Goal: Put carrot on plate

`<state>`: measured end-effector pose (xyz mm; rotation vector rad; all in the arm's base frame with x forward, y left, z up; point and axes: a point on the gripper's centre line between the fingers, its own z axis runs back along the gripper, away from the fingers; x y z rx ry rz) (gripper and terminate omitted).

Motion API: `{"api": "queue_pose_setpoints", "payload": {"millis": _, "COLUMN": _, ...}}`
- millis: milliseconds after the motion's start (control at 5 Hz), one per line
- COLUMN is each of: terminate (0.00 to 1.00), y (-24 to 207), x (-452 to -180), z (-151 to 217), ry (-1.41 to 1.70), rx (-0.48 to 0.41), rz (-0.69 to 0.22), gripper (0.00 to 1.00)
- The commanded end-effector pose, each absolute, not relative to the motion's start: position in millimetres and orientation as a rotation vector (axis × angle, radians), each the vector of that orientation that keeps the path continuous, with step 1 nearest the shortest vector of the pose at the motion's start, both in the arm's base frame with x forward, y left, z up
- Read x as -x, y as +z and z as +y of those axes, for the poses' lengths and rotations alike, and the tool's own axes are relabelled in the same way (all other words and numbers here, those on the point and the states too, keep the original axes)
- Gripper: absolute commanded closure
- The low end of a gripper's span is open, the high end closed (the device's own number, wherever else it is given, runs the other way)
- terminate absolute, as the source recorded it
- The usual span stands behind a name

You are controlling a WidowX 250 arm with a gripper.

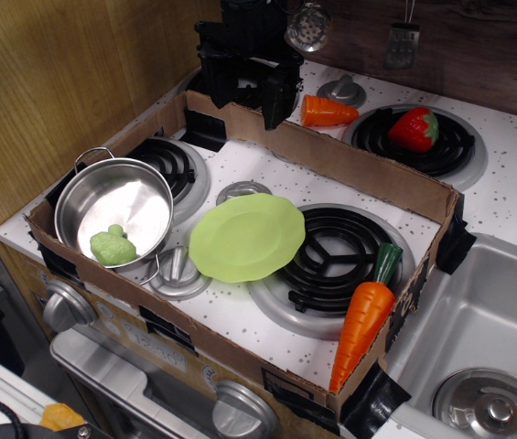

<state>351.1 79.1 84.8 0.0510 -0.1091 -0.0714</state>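
Observation:
The long orange carrot [364, 320] with a dark green stem lies on the front right burner, its tip pointing toward the front cardboard edge. The light lime-green plate [247, 237] sits in the middle of the stove top, left of the carrot. My black gripper [247, 93] hangs at the back, above the rear cardboard wall, far from both. Its fingers stand apart with nothing between them.
A steel pot [114, 211] with a green toy inside stands at the front left. A stubby orange piece [326, 112] and a strawberry [414, 129] lie behind the cardboard wall [350, 165]. A sink [478, 338] is at the right.

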Motion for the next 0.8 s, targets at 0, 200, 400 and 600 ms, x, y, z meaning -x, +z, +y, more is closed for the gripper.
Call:
{"api": "queue_pose_setpoints", "payload": {"millis": 0, "terminate": 0.00, "y": 85, "x": -351, "z": 79, "ry": -0.071, "rx": -0.051, "rz": -0.109, "gripper": 0.00}}
{"api": "queue_pose_setpoints", "payload": {"millis": 200, "terminate": 0.00, "y": 102, "x": -343, "z": 69, "ry": -0.077, "rx": -0.014, "rz": -0.131, "gripper": 0.00}}
{"api": "queue_pose_setpoints", "payload": {"millis": 400, "terminate": 0.00, "y": 116, "x": -330, "z": 55, "ry": -0.061, "rx": -0.004, "rz": -0.130, "gripper": 0.00}}
{"api": "queue_pose_setpoints", "payload": {"millis": 600, "terminate": 0.00, "y": 115, "x": -311, "z": 36, "ry": -0.032, "rx": 0.027, "rz": -0.176, "gripper": 0.00}}
